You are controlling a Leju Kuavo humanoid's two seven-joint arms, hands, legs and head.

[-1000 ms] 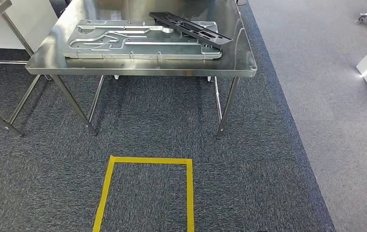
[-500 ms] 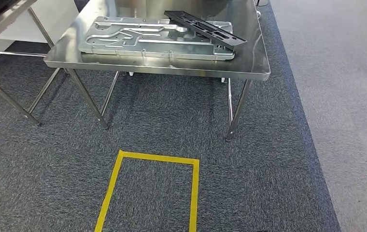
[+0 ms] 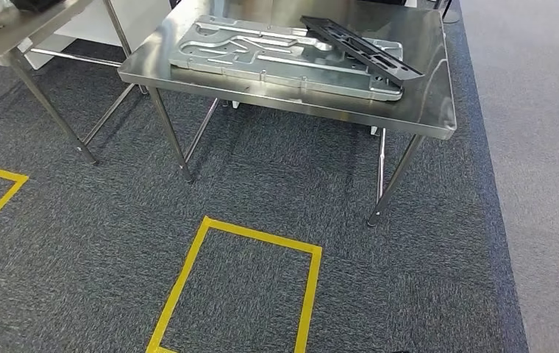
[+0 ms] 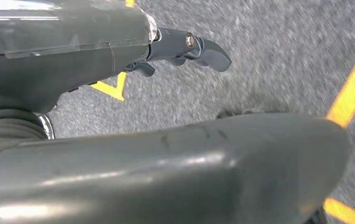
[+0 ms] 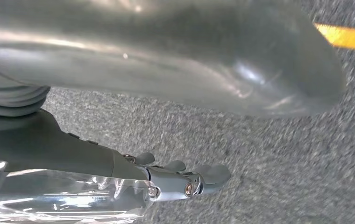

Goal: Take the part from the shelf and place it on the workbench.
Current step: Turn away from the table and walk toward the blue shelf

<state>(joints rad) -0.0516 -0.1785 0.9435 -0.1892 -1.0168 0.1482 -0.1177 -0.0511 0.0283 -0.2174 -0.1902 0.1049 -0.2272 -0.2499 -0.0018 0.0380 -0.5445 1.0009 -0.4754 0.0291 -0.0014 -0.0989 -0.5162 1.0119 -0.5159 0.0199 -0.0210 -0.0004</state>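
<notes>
Camera swings left; workbench (image 3: 424, 110) slides to upper centre.
Black part (image 3: 357, 45) already on silver plate (image 3: 276, 55); left hand (image 4: 185, 49) and right hand (image 5: 180, 179) hang unclenched, holding nothing (walking off, likely).

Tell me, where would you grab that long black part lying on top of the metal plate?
Probably by its near end, coming from the table's front right. The black part lies slantwise across the silver plate, and that end juts past the plate's corner over the steel table, so fingers could likely slip under it there. It is slim and slotted, so gripping across its width seems easiest.
</notes>
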